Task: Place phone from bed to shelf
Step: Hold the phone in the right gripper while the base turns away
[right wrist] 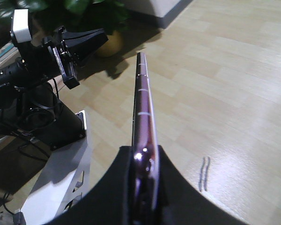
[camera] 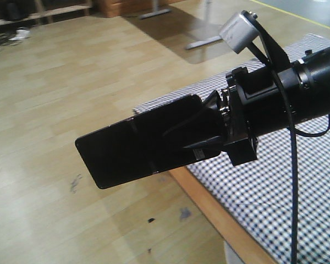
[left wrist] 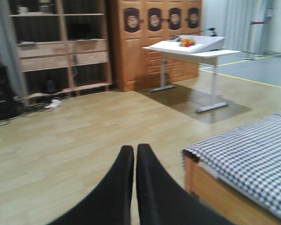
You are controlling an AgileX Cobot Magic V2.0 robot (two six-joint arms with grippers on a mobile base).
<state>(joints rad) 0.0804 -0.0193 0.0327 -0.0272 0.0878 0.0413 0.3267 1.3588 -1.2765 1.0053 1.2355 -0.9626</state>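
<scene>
A: Since the bed lies below and behind the right hand, what matters for this carry?

B: Reaching the shelf, which stands well apart, far ahead of the left hand. I'd keep the pinch firm, travel slowly, and hold the load level so it can slide flat onto the wood. It looks glossy, so a loose grip could let it slip.

A: Where is the phone?

B: In the air, clear of the bed, pinched by one end in the right hand. Most of its length juts forward past that hand.

A: And the left hand?

B: Pressed together, holding nothing.
</scene>
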